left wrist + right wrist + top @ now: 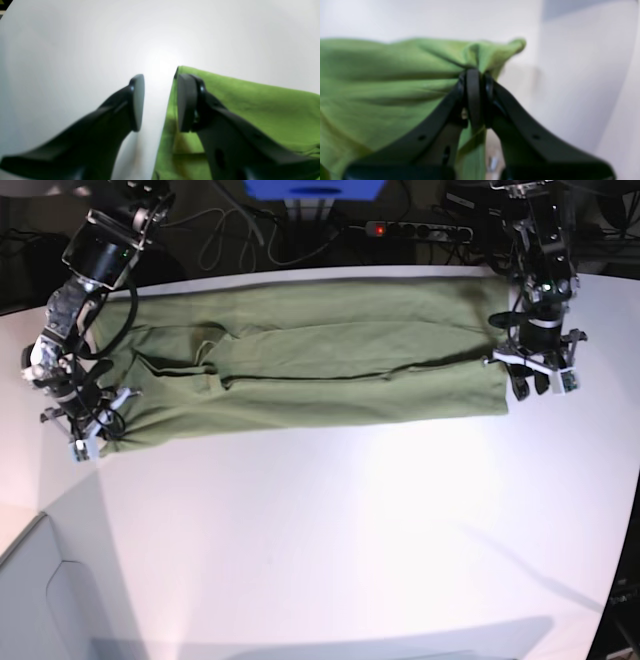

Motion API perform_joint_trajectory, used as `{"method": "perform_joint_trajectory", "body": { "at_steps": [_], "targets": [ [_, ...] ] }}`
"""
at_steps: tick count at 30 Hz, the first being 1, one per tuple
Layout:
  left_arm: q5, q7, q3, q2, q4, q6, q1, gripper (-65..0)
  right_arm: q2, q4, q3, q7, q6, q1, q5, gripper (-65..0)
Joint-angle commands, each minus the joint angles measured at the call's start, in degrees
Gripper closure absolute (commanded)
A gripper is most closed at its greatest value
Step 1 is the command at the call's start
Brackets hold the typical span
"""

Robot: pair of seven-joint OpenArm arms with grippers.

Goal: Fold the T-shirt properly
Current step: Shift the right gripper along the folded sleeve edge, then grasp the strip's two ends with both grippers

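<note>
T-shirt, place: the green T-shirt (320, 340) lay as a long, partly folded band across the white table (330, 530), running from one gripper to the other.
Right gripper: its jaws (478, 72) were closed on the T-shirt near a corner, with cloth bunched between the tips and a small tuft poking out past them.
Left gripper: its jaws (162, 102) stood partly open at the opposite corner, one finger over the cloth and the other over bare table; they gripped nothing.
Weight: probably very light, so the pull of the cloth would hardly have loaded either arm.
Stiffness: soft and limp by the look of it; creases ran out from the right grip, and it would likely have sagged between two holds.
Slip: the thin layers could have slid over one another, or a shallow pinch might have caught only the top one.
Fragility: little to break, though a hard tug would likely have skewed the fold.
Left hold: the near corner (182, 71) seemed the best place, with both fingers astride the edge and deep enough to take every layer wanted.
Lift: raising both corners together, with gentle outward tension, would have suited this cloth best and kept the front edge straight.
</note>
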Motion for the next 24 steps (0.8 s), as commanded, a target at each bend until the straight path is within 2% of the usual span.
{"method": "perform_joint_trajectory", "body": {
  "at_steps": [1,12,15,18,20,22,24],
  "targets": [
    [-0.13,-1.41,-0.27,-0.56,0.78,0.10,-0.21,-21.3,0.98,1.06,0.09,1.32,0.18,1.00,0.78,-0.2],
    [-0.13,-1.41,-0.27,-0.56,0.78,0.10,0.32,-21.5,0.98,-2.19,0.09,1.32,0.18,4.70,0.51,-1.5],
    [-0.13,-1.41,-0.27,-0.56,0.78,0.10,0.59,-21.6,1.07,-2.37,0.00,1.32,0.18,5.05,0.43,-10.8],
    [-0.13,-1.41,-0.27,-0.56,0.78,-0.16,0.67,-21.7,1.07,-2.37,0.00,1.32,0.18,5.22,0.43,-28.2],
    [-0.13,-1.32,-0.27,-0.47,1.05,-0.16,0.67,-21.7,1.07,-1.84,0.35,1.32,0.18,5.31,0.43,-37.2],
    [-0.21,-1.32,-0.27,-0.47,1.49,0.01,1.99,-21.8,1.07,1.33,0.79,1.32,0.18,4.70,0.51,-41.5],
    [-0.21,-1.32,-0.27,-0.47,1.58,0.01,2.61,-23.8,0.80,5.20,2.03,1.23,0.18,3.11,0.51,-41.4]
  ]
}}
